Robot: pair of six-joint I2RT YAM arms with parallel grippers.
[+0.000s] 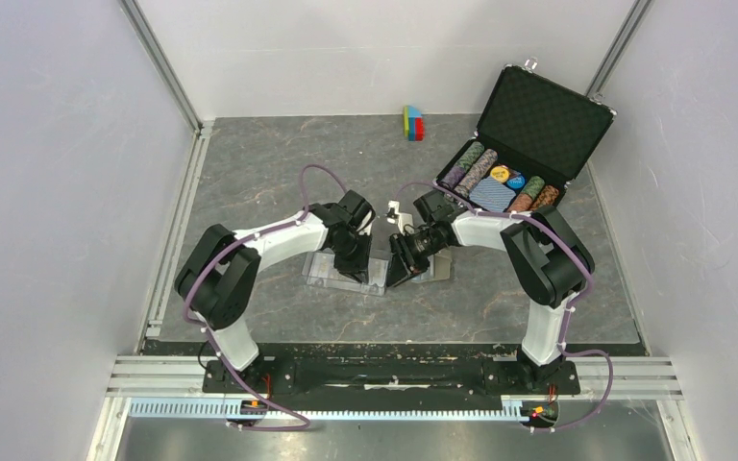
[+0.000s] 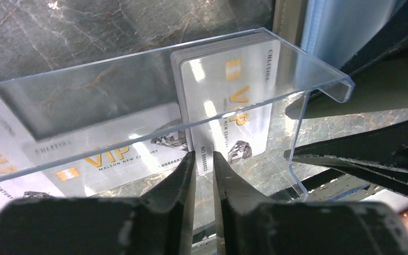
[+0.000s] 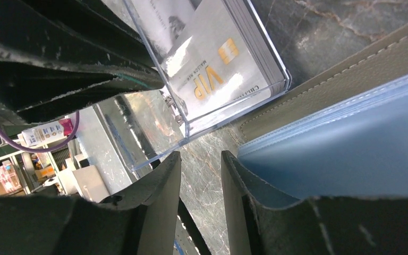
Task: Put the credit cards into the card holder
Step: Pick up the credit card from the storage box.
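A stack of whitish VIP credit cards (image 2: 228, 101) stands in the right end of a clear plastic case (image 2: 138, 58); more cards (image 2: 111, 154) lie flat further left. My left gripper (image 2: 204, 159) is inside the case, closing on the lower edge of one card of the stack. The taupe card holder (image 3: 350, 69) lies open beside the case, its light blue lining (image 3: 350, 149) up. My right gripper (image 3: 201, 156) is open and empty, its right finger under the lining's edge, just short of the case corner (image 3: 191, 127). In the top view both grippers (image 1: 357, 261) (image 1: 401, 269) meet over the case (image 1: 332, 272).
An open black briefcase (image 1: 524, 144) with poker chips and a blue patterned deck stands at the back right. A small coloured block (image 1: 413, 123) sits at the back centre. White walls with metal rails enclose the grey marbled table (image 1: 250, 173).
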